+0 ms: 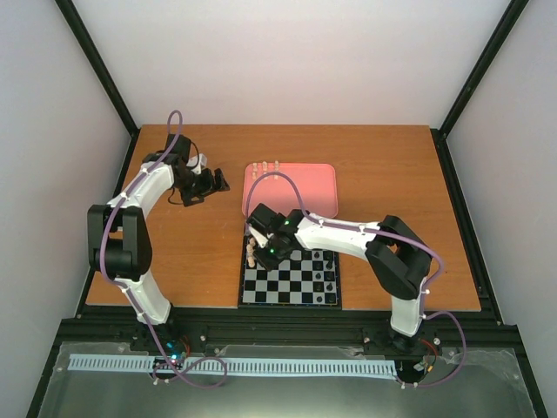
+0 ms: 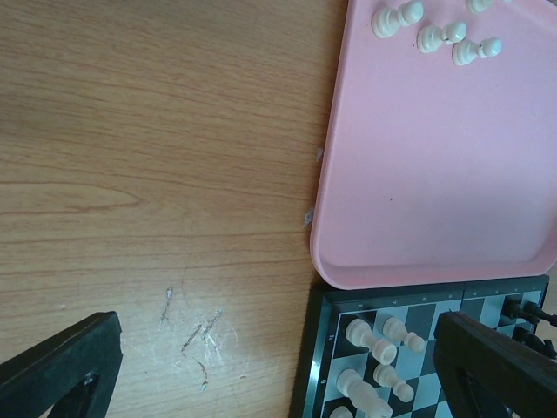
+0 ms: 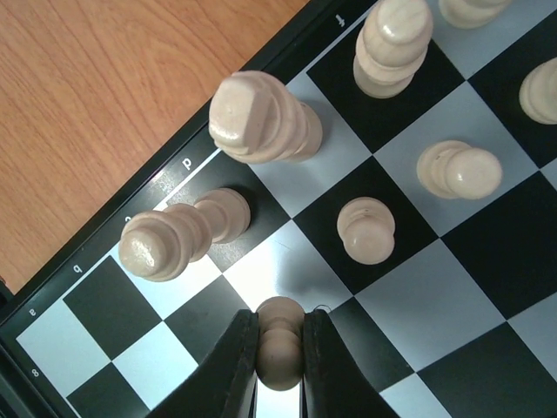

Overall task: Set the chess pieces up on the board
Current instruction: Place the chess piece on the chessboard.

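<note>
Board (image 1: 296, 287): centre of the tabletop's (image 1: 383, 174) near edge; white file letters on left border, "d" legible.
Right arm: stretched leftward across board, wrist bent down at its far-left corner.
Right gripper (image 3: 280, 329): clamped on pale pawn (image 3: 280, 361), upright, long axis vertical, second row from lettered border.
Left gripper (image 1: 207, 183): jaws apart, empty, left of tray (image 1: 305, 192).
</note>
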You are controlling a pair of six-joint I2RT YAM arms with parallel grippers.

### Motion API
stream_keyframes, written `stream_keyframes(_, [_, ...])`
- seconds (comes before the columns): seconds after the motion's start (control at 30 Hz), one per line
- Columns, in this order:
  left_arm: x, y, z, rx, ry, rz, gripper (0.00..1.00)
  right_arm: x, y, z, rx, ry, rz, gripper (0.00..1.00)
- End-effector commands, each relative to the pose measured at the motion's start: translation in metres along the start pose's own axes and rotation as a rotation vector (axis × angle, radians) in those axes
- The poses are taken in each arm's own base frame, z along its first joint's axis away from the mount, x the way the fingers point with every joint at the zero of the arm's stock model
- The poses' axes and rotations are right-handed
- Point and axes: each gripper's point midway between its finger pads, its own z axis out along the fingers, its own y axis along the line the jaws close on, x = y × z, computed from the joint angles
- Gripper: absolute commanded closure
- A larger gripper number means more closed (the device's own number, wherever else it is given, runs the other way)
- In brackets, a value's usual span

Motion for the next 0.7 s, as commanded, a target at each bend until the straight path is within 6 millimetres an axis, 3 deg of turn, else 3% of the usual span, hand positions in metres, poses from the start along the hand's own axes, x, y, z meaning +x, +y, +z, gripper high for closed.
stream_keyframes(0.0, [-0.006, -0.004, -0.009, 0.014, -0.033, 0.012, 0.0, -0.006, 0.01, 0.005, -0.021, -0.003, -0.033, 0.93])
stream_keyframes(0.67, [-0.006, -0.003, -0.007, 0.016, -0.028, 0.01, 0.0, -0.002, 0.008, 0.016, -0.007, 0.048, -0.053, 0.9])
